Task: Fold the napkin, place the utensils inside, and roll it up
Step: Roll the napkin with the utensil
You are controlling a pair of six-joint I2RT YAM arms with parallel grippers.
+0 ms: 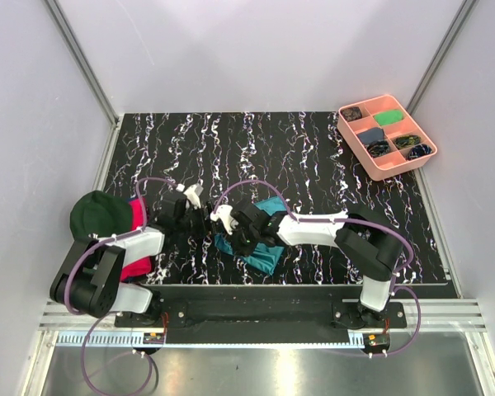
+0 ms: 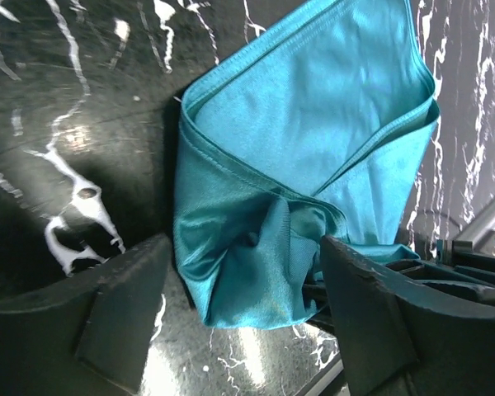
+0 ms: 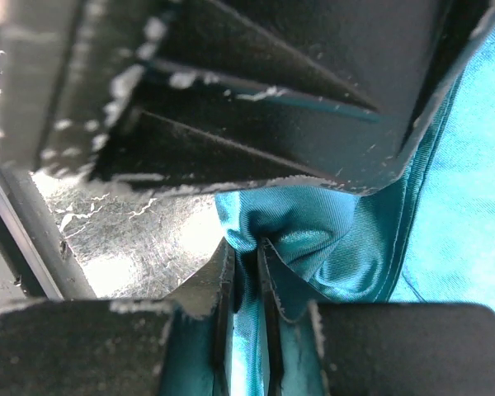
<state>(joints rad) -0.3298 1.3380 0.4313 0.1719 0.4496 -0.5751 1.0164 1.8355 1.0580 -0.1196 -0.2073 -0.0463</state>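
napkin (image 2: 313, 124): sheeny woven cloth | table (image 2: 58, 107): glossy, marbled black | left pincer fingers (image 2: 124, 305): matt plastic

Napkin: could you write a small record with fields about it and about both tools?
napkin: teal, partly folded, bunched at one end, lying on black marbled table
left tool: open, fingers either side of the bunched end
right tool: shut on a napkin fold
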